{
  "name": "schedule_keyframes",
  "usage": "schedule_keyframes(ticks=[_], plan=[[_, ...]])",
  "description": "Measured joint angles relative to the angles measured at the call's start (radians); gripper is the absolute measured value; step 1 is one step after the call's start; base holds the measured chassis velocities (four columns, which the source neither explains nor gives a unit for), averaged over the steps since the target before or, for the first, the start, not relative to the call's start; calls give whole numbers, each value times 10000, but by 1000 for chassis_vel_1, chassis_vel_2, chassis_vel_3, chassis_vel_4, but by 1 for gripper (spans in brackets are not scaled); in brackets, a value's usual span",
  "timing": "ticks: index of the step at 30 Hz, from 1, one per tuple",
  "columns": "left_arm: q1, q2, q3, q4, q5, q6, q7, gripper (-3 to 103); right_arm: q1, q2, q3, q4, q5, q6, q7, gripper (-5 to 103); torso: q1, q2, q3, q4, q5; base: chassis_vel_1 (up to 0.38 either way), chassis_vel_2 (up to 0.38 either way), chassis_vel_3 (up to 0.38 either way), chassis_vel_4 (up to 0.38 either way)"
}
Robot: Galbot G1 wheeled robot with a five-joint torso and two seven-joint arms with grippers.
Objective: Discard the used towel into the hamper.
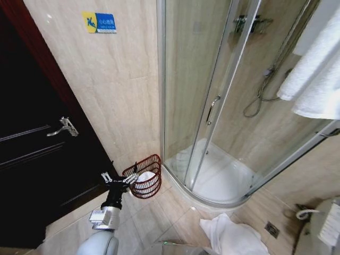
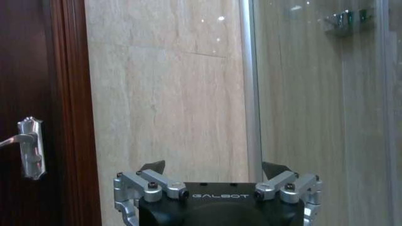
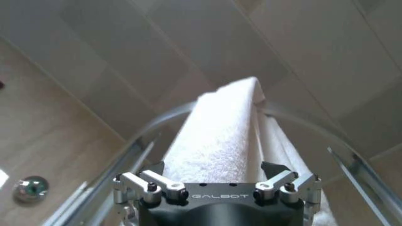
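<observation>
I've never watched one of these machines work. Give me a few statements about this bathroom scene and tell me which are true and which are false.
1. The hamper stands on the floor between the dark door and the shower enclosure. True.
2. The hamper is empty. False: something white lies inside it.
3. The left gripper is beside the hamper's rim, with its fingers open. True.
4. The left gripper is clamped on a towel. False: in the left wrist view nothing sits between its fingers.
5. A white towel hangs over the shower's top rail in front of the right gripper. True.
6. The floor is bare. False: a white cloth lies on the tiles.
</observation>
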Motion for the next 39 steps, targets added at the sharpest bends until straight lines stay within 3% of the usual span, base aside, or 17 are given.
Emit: schedule_keyframes(ticks=[7, 12, 16, 19, 28, 39], plan=[[0, -1, 0, 0, 0, 0, 0, 100, 2120, 350, -1570, -1061, -111, -267, 392, 100, 0, 0, 0, 1, -1, 0, 0, 0, 0], [0, -1, 0, 0, 0, 0, 0, 100, 4104, 1008, -3259, -2019, -226, -512, 720, 100, 0, 0, 0, 1, -5, 0, 0, 0, 0], [0, -1, 0, 0, 0, 0, 0, 100, 4756, 1336, -3781, -2294, -427, -650, 886, 100, 1, -1, 1, 2, -2, 0, 0, 0, 0], [0, -1, 0, 0, 0, 0, 0, 100, 5580, 1758, -4298, -2636, -999, -1178, 1435, 100, 1, -1, 0, 3, -6, 0, 0, 0, 0], [0, -1, 0, 0, 0, 0, 0, 100, 5762, 1625, -4329, -2743, -2542, -2282, 2351, 100, 0, 0, 0, -1, 1, 0, 0, 0, 0], [0, -1, 0, 0, 0, 0, 0, 100, 5501, 1123, -3869, -2807, -5431, -1888, 1851, 100, 0, 0, -1, 0, -2, 0, 0, 0, 0]])
